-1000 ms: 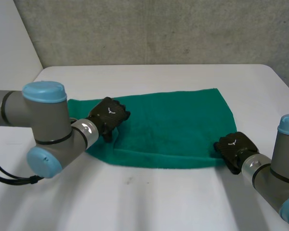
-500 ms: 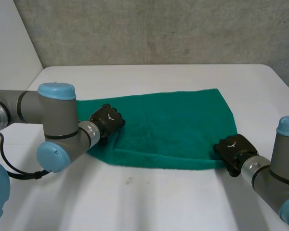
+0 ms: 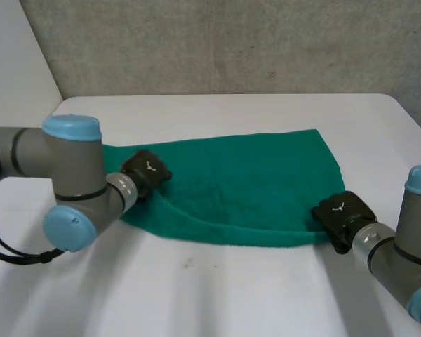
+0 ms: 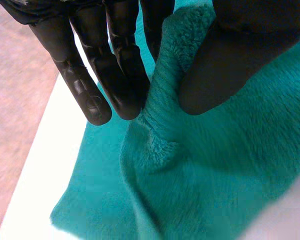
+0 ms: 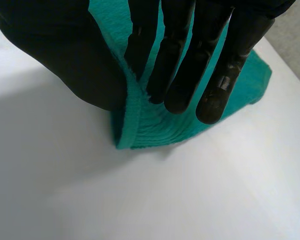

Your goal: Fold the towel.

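Observation:
A green towel (image 3: 245, 186) lies spread across the white table (image 3: 217, 288). My left hand (image 3: 146, 172) sits at the towel's left end. In the left wrist view its fingers (image 4: 115, 75) and thumb (image 4: 230, 60) pinch a raised fold of the towel (image 4: 170, 150). My right hand (image 3: 342, 214) is at the near right corner. In the right wrist view its fingers (image 5: 190, 65) and thumb (image 5: 65, 55) pinch the towel's edge (image 5: 135, 120), lifted off the table.
A grey wall (image 3: 231, 42) stands behind the table's far edge. Bare white table lies in front of the towel and on both sides of it.
My left hand has slid left along the towel toward its left end and closed on the cloth, lifting a ridge. The right hand has stayed on its corner.

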Controlling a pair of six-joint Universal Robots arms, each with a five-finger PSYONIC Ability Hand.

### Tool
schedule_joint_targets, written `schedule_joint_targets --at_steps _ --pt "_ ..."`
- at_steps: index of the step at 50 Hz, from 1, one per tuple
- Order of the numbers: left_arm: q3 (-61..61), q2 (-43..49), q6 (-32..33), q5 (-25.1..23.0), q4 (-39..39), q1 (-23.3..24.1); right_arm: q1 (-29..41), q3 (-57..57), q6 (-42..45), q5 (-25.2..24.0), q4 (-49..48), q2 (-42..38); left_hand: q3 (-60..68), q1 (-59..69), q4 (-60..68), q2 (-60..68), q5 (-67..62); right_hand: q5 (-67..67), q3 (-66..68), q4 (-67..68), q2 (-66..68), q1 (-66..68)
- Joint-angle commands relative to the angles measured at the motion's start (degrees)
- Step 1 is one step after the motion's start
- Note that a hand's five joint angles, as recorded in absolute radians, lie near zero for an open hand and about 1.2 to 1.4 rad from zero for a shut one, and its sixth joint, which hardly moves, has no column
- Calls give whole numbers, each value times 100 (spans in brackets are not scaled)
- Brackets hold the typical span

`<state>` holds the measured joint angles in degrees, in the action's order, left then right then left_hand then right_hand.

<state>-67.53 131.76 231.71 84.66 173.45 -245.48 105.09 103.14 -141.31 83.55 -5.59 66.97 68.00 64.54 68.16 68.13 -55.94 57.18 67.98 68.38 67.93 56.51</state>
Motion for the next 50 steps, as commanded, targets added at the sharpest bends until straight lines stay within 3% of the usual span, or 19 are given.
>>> schedule_joint_targets --at_steps 1,10,13,23,32,40,48,50 --pt "-1138 -1379 -65 902 5 -500 -94 -303 60 30 540 746 1200 1546 1184 1187 -1406 1282 1202 1162 1207 2349" --pt "-3258 -2945 -82 868 -22 -843 -112 -611 226 -14 1902 1124 1200 1546 1184 1187 -1406 1282 1202 1162 1207 2349" --pt "-4055 -3410 -91 632 -4 -1132 -94 -576 472 -6 2167 1107 1200 1546 1184 1187 -1406 1282 1202 1162 1207 2349" --pt "-4752 -3526 -266 156 5 -1764 -155 -224 1045 47 2414 1028 1200 1546 1184 1187 -1406 1282 1202 1162 1207 2349" --pt "-4647 -3008 -504 -213 356 -2047 -278 66 1000 100 1588 835 1200 1546 1184 1187 -1406 1282 1202 1162 1207 2349" --pt "-3734 -2410 -504 -214 558 -1898 -217 -479 983 65 1508 430 1200 1546 1184 1187 -1406 1282 1202 1162 1207 2349" --pt "-2230 -1522 -750 -38 1314 -1239 301 -2411 956 117 771 -948 1200 1546 1184 1187 -1406 1282 1202 1162 1207 2349" --pt "-1625 -1013 -882 409 1612 -1142 371 -2771 956 161 683 -1238 1200 1546 1184 1187 -1406 1282 1202 1162 1207 2349"
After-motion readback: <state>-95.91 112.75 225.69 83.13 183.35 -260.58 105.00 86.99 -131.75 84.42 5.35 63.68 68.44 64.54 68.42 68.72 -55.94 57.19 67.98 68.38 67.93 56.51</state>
